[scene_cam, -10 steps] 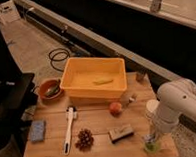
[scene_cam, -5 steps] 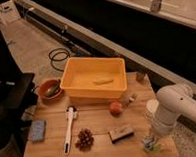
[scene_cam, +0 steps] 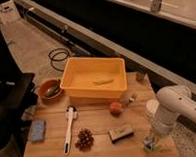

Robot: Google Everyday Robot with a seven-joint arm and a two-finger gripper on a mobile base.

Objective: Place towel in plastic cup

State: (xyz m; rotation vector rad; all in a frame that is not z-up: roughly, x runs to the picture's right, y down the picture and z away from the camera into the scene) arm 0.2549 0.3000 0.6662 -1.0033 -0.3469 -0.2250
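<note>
The plastic cup (scene_cam: 152,147) is small, translucent and light green. It stands near the front right corner of the wooden table (scene_cam: 94,118). My gripper (scene_cam: 150,138) hangs from the white arm (scene_cam: 176,108) and points down at a slant into the cup's mouth. The towel is visible at the cup's mouth, just under the gripper.
A yellow tub (scene_cam: 72,87) sits at the back of the table with a red-brown bowl (scene_cam: 49,89) to its left. A white cup (scene_cam: 152,108), an orange fruit (scene_cam: 115,108), a dark block (scene_cam: 120,133), a pine cone (scene_cam: 84,139), a white brush (scene_cam: 69,129) and a blue pad (scene_cam: 37,130) lie around.
The arm has stayed over the green cup with hardly any shift. Nothing else on the table has moved.
</note>
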